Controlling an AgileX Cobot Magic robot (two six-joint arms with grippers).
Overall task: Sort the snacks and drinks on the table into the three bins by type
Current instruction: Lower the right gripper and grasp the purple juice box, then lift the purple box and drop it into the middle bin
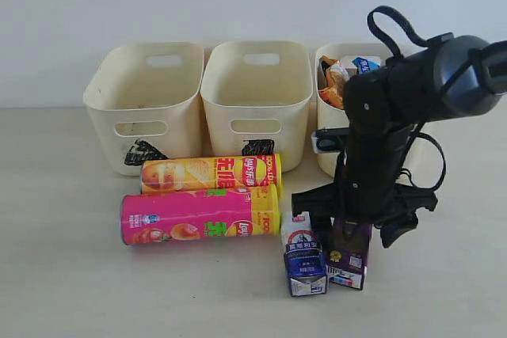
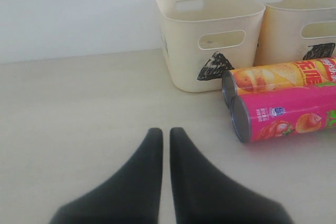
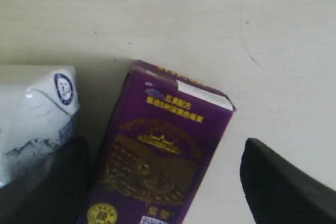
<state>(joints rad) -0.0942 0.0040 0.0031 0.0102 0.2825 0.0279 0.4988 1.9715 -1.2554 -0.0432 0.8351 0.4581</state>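
Hanging over the two drink cartons, the right hand (image 1: pixel 352 219) is spread wide. Its dark fingers (image 3: pixel 283 187) stand on either side of the purple carton (image 3: pixel 163 150) and grip nothing. Whether either finger touches a carton cannot be told. The purple carton lies flat on the desk (image 1: pixel 79 275). The white and blue carton (image 1: pixel 303 263) is just beside it, on the side toward the cans. Both are close to the desk's near edge, right of its middle.

The left hand (image 2: pixel 165 132) is narrow, with only a slit between its fingers, and it holds nothing. It hangs over bare desk, well apart from the cans and bins.

Outward from the cartons, the pink can (image 1: pixel 198 218) lies on its side, one end near the white and blue carton. The yellow-orange can (image 1: pixel 210 173) lies parallel just behind it, touching or nearly so.

Behind the cans, three cream bins stand in a row toward the far edge. The triangle bin (image 1: pixel 142 93) is nearest the far left corner, with the square bin (image 1: pixel 257 93) beside it. The third bin (image 1: pixel 348 48) is at the right end of the row — its mark is hidden by the right arm (image 1: pixel 420 77). An orange bag (image 1: pixel 333 81) and a blue bag (image 1: pixel 366 63) show above its rim.
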